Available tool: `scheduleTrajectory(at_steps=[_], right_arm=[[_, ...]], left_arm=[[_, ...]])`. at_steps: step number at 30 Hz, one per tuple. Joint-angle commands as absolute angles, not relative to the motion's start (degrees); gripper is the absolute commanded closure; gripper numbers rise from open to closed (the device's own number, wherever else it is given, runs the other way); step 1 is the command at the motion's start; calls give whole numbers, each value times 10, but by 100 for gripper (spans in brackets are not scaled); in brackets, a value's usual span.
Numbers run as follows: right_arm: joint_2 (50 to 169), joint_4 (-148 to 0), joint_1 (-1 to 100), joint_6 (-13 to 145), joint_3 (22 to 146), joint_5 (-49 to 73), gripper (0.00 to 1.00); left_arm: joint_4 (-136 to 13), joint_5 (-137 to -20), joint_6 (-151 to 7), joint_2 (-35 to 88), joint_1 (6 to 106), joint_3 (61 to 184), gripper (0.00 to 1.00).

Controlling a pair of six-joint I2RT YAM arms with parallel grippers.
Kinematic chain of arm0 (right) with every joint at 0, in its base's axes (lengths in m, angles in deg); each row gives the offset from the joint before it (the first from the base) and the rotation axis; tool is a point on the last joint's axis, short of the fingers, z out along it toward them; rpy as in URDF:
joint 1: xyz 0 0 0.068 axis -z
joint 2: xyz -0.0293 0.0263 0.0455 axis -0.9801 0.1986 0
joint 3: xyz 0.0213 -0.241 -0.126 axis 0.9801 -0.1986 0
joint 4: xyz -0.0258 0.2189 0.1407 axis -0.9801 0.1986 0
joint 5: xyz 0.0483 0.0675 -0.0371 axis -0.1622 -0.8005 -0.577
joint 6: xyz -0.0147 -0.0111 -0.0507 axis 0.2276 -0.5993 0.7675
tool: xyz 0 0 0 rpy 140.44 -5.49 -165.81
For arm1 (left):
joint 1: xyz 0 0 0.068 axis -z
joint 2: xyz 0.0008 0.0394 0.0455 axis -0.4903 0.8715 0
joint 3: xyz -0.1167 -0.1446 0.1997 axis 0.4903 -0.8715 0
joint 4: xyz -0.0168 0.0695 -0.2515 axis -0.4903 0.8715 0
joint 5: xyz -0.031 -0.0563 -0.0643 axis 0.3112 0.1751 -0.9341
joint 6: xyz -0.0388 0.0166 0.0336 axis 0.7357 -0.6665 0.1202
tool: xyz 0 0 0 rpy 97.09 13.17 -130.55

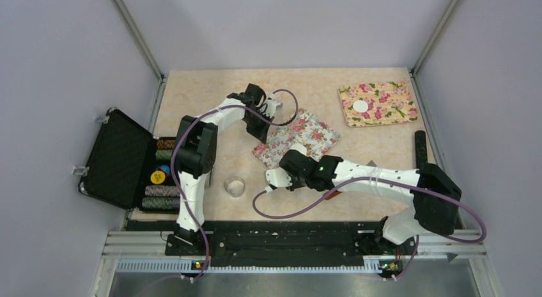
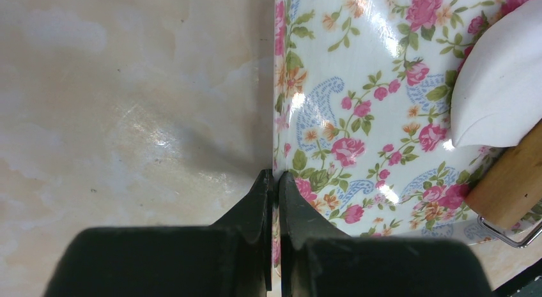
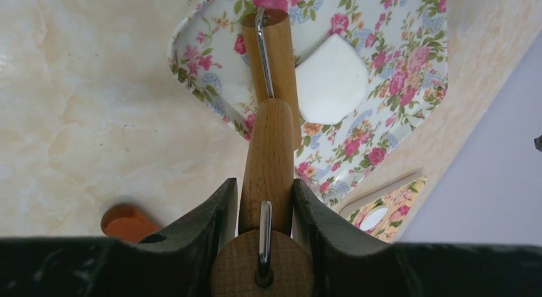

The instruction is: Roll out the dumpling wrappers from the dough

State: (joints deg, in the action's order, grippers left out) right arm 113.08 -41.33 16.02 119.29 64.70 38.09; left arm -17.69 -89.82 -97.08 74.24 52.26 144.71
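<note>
Two grips: left pincer (image 2: 275, 182) nips floral mat (image 2: 358, 112) edge, right pincer (image 3: 264, 187) clamps roller handle (image 3: 268, 140)

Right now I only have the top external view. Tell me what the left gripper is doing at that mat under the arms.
Observer: The left gripper is shut on the edge of the floral mat, pinching it.
Operator: Now report the right one.
Observer: The right gripper clamps the handle of a wooden rolling pin.
Operator: Locate the dough.
Observer: The dough lies on that mat, unevenly flattened, with the pin's barrel on one edge.
</note>
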Motion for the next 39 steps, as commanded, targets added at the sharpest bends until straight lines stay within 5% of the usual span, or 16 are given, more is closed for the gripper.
scheduleTrajectory(at_steps=[1, 10, 20, 39], right_arm=[[1147, -248, 147, 1163, 634, 261, 100], [1092, -277, 179, 1202, 742, 376, 100], [1123, -412, 208, 1277, 708, 456, 100], [1236, -393, 236, 1254, 667, 379, 100]], left_arm=[[-181, -870, -981, 758, 522, 1450, 100], [-181, -870, -981, 758, 523, 1450, 100], [-181, -870, -981, 759, 523, 1450, 100], [-181, -872, -982, 758, 522, 1450, 100]])
